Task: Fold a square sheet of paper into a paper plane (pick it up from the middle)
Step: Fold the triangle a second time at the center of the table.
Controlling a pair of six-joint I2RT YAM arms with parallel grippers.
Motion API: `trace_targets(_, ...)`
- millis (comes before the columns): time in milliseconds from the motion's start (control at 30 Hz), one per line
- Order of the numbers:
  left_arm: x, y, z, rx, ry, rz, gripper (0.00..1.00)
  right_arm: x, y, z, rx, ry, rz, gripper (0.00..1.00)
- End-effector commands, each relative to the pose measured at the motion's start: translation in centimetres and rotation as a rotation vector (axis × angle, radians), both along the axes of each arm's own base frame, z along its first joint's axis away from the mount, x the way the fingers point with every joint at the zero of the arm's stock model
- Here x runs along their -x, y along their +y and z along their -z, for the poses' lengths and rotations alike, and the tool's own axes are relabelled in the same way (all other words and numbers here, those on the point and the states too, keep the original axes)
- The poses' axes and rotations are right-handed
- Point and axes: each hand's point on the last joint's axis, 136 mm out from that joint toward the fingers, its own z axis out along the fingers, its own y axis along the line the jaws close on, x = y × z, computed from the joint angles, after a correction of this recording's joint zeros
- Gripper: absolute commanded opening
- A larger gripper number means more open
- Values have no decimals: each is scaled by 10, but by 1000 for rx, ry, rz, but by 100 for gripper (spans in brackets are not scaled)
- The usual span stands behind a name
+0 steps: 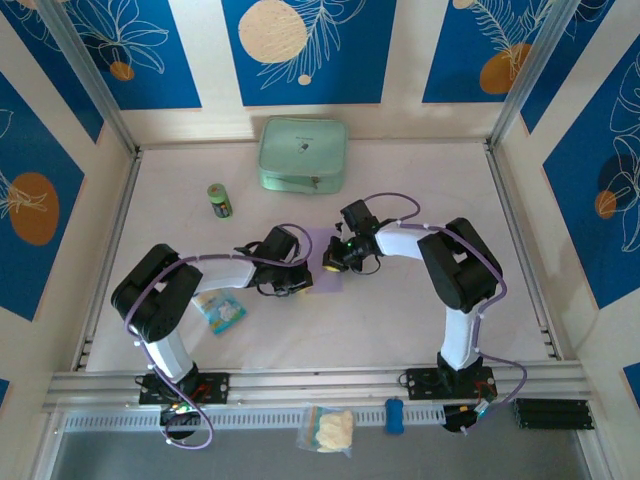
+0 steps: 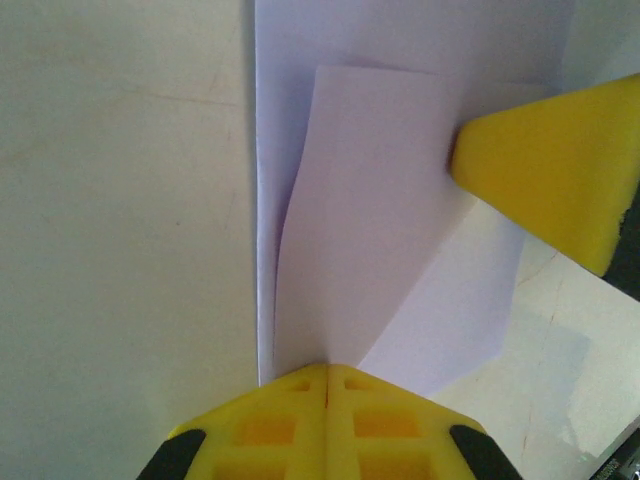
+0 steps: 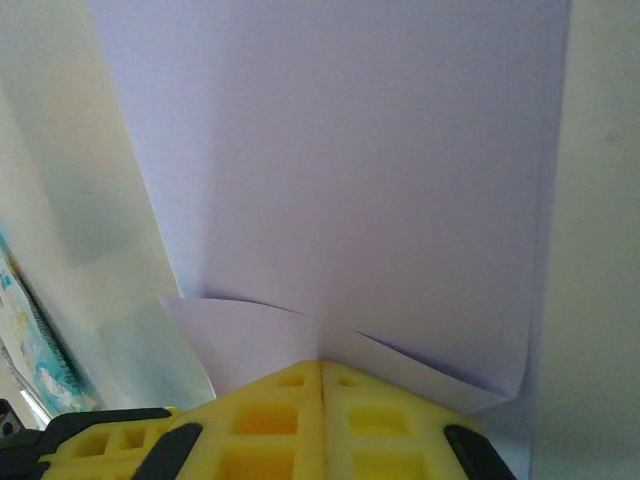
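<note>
From above, the square sheet of paper [image 1: 322, 262] lay mid-table, between the left gripper [image 1: 300, 280] and the right gripper [image 1: 330, 260]. In the left wrist view, the left fingers [image 2: 280, 420] were pinched on a raised flap's corner. In the right wrist view, the right fingers [image 3: 270, 420] were pinched on the sheet's curled near edge.

from above and behind we overlook the whole table [image 1: 400, 180]; both wrist views share the lavender paper [image 2: 380, 200], very close.

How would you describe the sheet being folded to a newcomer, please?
On the white table, nearer than the mint-green rectangular pouch, the left hand and right hand pinch a lavender-purple square sheet of paper. It alone is thin, plain and purple.
</note>
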Motion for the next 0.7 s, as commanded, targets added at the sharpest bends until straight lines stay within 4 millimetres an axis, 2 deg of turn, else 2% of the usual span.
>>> trace_targets(0,3,2,-1,-35,14,41,1,8,-19,32,101,67,25,0)
trace_targets(67,-7,-7,-19,5,-42,57,5,11,-23,37,122,77,23,0)
trace_targets(167,-16,-19,-30,60,-82,65,8,14,-27,42,142,89,20,0)
trace_targets(467,-19,-26,-10,58,-48,81,5,17,-29,49,154,110,22,0)
trace_targets(667,-11,-20,9,24,-13,91,4,20,-32,52,166,119,22,0)
